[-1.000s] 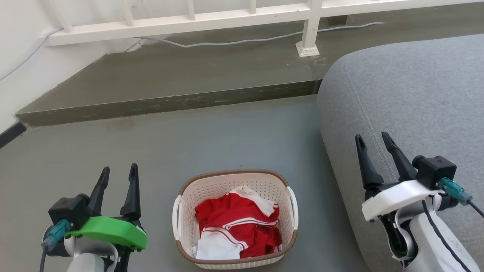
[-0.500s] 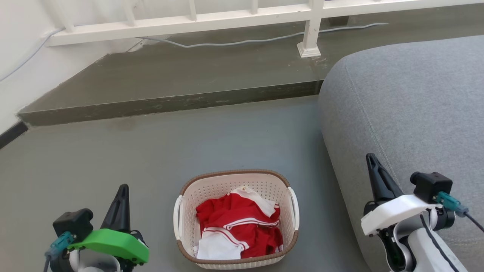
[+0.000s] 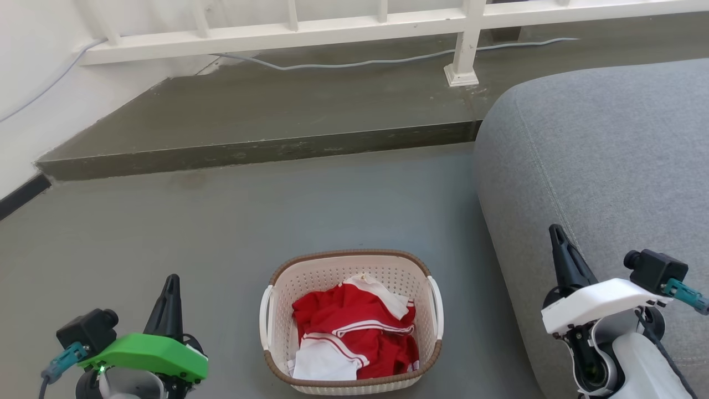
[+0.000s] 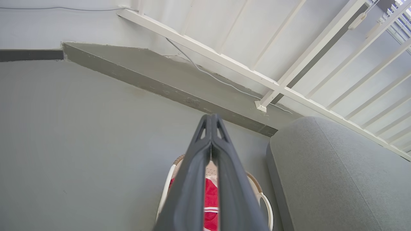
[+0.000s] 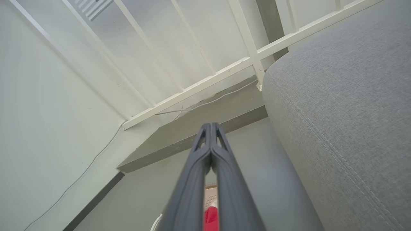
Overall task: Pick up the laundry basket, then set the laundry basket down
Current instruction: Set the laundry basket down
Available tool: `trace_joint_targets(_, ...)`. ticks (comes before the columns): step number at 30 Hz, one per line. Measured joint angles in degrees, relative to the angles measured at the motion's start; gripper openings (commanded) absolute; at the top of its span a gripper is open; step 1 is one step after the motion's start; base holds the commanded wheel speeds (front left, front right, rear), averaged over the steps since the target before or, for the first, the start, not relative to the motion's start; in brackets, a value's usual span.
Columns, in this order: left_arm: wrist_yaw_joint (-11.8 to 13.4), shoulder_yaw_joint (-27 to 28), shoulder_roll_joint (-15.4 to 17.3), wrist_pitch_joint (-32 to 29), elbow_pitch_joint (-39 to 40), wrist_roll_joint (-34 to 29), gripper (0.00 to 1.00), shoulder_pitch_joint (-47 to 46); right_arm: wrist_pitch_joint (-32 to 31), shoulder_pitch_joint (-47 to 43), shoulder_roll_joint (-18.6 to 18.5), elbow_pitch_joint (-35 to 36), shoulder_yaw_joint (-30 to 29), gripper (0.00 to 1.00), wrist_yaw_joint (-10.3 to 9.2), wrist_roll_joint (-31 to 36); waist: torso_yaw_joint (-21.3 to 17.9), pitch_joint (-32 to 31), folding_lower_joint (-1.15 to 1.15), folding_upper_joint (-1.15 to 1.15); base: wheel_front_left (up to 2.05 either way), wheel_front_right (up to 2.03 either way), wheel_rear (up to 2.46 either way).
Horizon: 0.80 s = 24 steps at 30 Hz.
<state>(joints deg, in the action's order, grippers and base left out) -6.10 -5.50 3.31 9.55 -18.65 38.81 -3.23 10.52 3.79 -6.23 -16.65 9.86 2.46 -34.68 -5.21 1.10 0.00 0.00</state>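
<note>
A home living space is suggested; a grey fabric-covered sofa with stitched seams is seen beside a smooth grey floor; a laundry basket holding red and white clothes is set on that floor; a raised concrete-looking step is bordered by a white railing; a pale cable is laid along it; a white wall is edged with dark skirting.

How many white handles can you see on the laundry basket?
2. The left handle sits on the left side of the laundry basket, and the right handle sits on its right side, nearer the grey sofa. None appears hidden.
</note>
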Motion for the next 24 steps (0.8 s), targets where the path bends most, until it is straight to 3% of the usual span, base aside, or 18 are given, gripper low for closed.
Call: trace_joint_targets(24,-0.02,3.37,-0.34,-5.09,0.38,15.07,0.00,-0.06,-5.11,0.02,1.02,0.04,-5.12,0.00,1.11,-16.45,1.56,-0.28,0.00,0.00,0.00,0.00,0.00)
